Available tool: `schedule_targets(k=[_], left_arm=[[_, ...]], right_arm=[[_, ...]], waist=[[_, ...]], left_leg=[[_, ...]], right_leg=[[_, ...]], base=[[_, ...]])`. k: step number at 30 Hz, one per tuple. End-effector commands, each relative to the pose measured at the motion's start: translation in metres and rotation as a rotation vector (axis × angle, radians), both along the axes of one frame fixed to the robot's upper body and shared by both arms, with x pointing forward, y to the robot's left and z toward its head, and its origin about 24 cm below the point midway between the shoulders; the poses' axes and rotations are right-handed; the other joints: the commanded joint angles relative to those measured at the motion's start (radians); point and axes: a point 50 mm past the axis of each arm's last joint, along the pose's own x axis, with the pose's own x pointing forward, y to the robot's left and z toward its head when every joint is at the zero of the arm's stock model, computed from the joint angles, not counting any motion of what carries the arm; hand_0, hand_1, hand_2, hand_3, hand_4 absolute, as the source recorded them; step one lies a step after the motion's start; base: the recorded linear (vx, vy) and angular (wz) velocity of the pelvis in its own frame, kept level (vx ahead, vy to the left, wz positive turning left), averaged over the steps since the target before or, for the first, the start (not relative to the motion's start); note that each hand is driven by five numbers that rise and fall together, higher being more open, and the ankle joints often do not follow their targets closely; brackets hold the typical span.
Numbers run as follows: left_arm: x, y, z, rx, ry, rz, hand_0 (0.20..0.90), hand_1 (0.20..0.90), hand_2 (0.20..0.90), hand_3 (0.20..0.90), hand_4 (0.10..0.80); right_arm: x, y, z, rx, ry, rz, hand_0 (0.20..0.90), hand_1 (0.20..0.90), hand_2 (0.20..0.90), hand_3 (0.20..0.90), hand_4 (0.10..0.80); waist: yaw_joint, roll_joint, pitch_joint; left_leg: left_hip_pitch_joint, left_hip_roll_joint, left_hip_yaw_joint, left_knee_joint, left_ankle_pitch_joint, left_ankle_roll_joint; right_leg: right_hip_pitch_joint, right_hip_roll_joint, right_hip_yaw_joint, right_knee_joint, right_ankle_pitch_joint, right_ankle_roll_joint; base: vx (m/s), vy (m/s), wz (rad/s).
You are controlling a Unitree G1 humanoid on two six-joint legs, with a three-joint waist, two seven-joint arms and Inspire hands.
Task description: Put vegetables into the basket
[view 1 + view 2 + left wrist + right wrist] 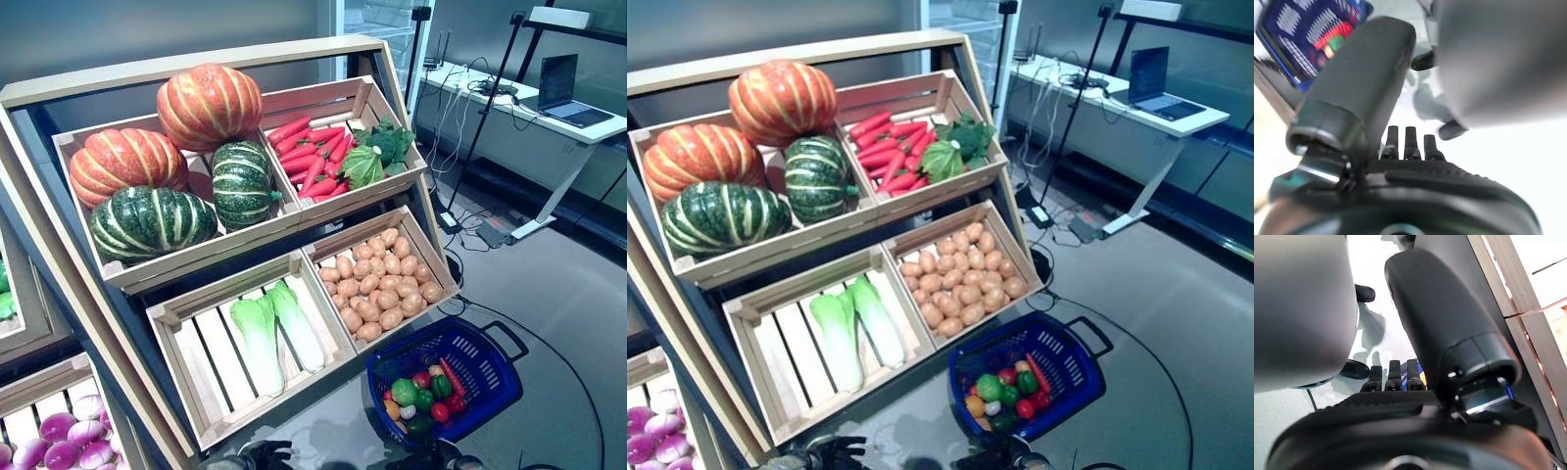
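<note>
A blue plastic basket stands on the floor at the foot of the wooden shelf, holding a green pepper and several small red, green and orange vegetables. Crates above it hold pumpkins, carrots with leafy greens, two cabbages and potatoes. My left hand and right hand hang low at the front edge of the eye views, apart from the crates. In its wrist view the left hand's fingers point straight down at the floor, empty. The right hand's fingers do the same.
A second shelf on the left carries purple-white bulbs. Behind right stand a white desk with a laptop, a black stand pole and a power strip with cables on the grey floor.
</note>
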Motion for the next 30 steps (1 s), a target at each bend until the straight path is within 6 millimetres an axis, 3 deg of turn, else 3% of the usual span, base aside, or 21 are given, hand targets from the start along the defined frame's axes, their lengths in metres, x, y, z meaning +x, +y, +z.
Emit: schedule_targets(k=[1,5,8,13,14,16,21,30], left_arm=[[0.087,-0.004,0.053,-0.012,-0.361,-0.193,0.9,0.9,0.9,0.9,0.8],[0.12,-0.01,0.108,0.035,-0.598,-0.448,0.9,0.9,0.9,0.9,0.8],[0.139,-0.009,0.163,0.134,-0.78,-0.669,0.9,0.9,0.9,0.9,0.8],[0.147,0.0,0.23,0.302,-0.969,-0.847,0.9,0.9,0.9,0.9,0.8],[0.147,0.001,0.234,0.326,-0.984,-0.858,0.9,0.9,0.9,0.9,0.8],[0.149,0.009,0.26,0.489,-1.041,-0.95,0.9,0.9,0.9,0.9,0.8],[0.148,0.018,0.29,0.79,-1.062,-1.105,0.9,0.9,0.9,0.9,0.8],[0.151,0.024,0.305,1.112,-0.992,-1.349,0.9,0.9,0.9,0.9,0.8]], right_arm=[[0.04,0.001,0.015,0.013,-0.103,0.051,0.9,0.9,0.9,0.9,0.8],[0.041,-0.009,0.018,0.0,-0.109,0.047,0.9,0.9,0.9,0.9,0.8],[0.035,-0.017,0.017,-0.014,-0.107,0.034,0.9,0.9,0.9,0.9,0.8],[0.021,-0.025,0.014,-0.024,-0.09,0.009,0.9,0.9,0.9,0.9,0.8],[0.02,-0.026,0.014,-0.024,-0.088,0.007,0.9,0.9,0.9,0.9,0.8],[0.012,-0.029,0.012,-0.027,-0.076,-0.005,0.9,0.9,0.9,0.9,0.8],[0.003,-0.033,0.01,-0.029,-0.061,-0.024,0.9,0.9,0.9,0.9,0.8],[-0.005,-0.039,0.009,-0.029,-0.047,-0.02,0.9,0.9,0.9,0.9,0.8]], waist=[[0.001,-0.018,0.056],[0.003,-0.005,0.062],[0.006,0.007,0.059],[0.012,0.016,0.048],[0.012,0.016,0.047],[0.015,0.019,0.04],[0.018,0.019,0.032],[0.004,0.019,0.038]], left_leg=[[0.009,0.015,-0.025,0.008,-0.042,-0.032],[0.004,0.015,-0.025,0.008,-0.041,-0.031],[-0.002,0.014,-0.026,0.008,-0.04,-0.031],[-0.007,0.013,-0.029,0.008,-0.043,-0.032],[-0.007,0.013,-0.03,0.008,-0.043,-0.032],[-0.01,0.013,-0.032,0.008,-0.043,-0.034],[-0.014,0.011,-0.039,0.008,-0.043,-0.036],[-0.012,0.009,-0.031,0.008,-0.046,-0.037]], right_leg=[[0.039,-0.034,0.043,0.005,-0.006,0.047],[0.034,-0.037,0.044,0.005,-0.006,0.048],[0.032,-0.042,0.039,0.005,-0.007,0.051],[0.032,-0.049,0.028,0.005,-0.011,0.056],[0.033,-0.05,0.027,0.005,-0.011,0.056],[0.033,-0.053,0.019,0.005,-0.011,0.058],[0.032,-0.055,0.006,0.005,-0.01,0.061],[0.031,-0.051,0.0,0.005,-0.009,0.062]], base=[[0.0,0.0,0.0],[-0.008,0.006,0.0],[0.0,0.0,0.0],[0.015,0.001,0.01],[0.045,-0.004,0.04],[0.046,-0.008,0.06],[0.04,-0.016,0.04],[0.044,-0.011,0.05]])
